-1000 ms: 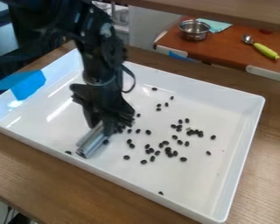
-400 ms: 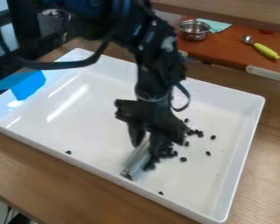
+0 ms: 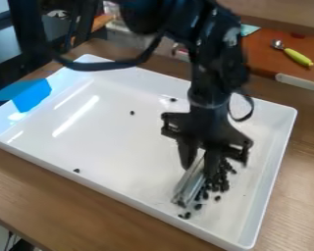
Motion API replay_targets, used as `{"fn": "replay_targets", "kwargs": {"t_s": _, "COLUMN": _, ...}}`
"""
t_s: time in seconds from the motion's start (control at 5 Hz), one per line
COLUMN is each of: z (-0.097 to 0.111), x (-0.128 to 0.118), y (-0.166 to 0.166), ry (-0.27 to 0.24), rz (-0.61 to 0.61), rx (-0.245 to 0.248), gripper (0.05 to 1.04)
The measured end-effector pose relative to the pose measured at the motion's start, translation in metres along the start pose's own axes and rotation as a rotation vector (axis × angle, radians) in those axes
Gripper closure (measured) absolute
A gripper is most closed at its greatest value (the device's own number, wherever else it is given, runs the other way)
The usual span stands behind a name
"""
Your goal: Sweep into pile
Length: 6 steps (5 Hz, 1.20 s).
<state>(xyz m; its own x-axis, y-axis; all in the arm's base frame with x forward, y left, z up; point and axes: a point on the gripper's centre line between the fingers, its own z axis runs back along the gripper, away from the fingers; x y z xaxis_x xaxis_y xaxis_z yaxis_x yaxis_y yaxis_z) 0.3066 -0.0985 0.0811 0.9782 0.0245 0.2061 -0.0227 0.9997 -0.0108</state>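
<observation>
Pinching a shiny bar, the black gripper is at four o'clock in the big white tray. Lots of little black beans sit bunched up by the bar, at four o'clock too. One bean is alone at eight o'clock.

Arm: we come in from the far side, right of centre, forearm dropping nearly upright
Wrist: we have it pointing down, pale ring around it
Gripper: we hang it low, right of centre, tips down
Fingers: we have them clamped in a grip, one left, one right
Cable: ours sags to the left; smaller loop right of wrist
</observation>
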Motion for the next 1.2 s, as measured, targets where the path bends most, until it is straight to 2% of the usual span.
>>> {"fn": "replay_targets", "kwargs": {"t_s": 0.2, "z": 0.015, "x": 0.011, "y": 0.022, "ry": -0.021, "rz": 0.049, "rx": -0.050, "gripper": 0.748}}
{"fn": "replay_targets", "kwargs": {"t_s": 0.4, "z": 0.043, "x": 0.027, "y": 0.081, "ry": -0.046, "rz": 0.156, "rx": -0.111, "gripper": 0.748}}
{"fn": "replay_targets", "kwargs": {"t_s": 0.6, "z": 0.058, "x": 0.035, "y": 0.118, "ry": -0.112, "rz": 0.126, "rx": -0.110, "gripper": 0.748}}
{"fn": "replay_targets", "kwargs": {"t_s": 0.8, "z": 0.058, "x": 0.037, "y": 0.166, "ry": -0.165, "rz": 0.110, "rx": -0.079, "gripper": 0.748}}
{"fn": "replay_targets", "kwargs": {"t_s": 1.0, "z": 0.041, "x": 0.035, "y": 0.195, "ry": -0.162, "rz": 0.042, "rx": -0.077, "gripper": 0.748}}
{"fn": "replay_targets", "kwargs": {"t_s": 1.2, "z": 0.037, "x": 0.046, "y": 0.212, "ry": -0.179, "rz": 0.010, "rx": -0.054, "gripper": 0.748}}
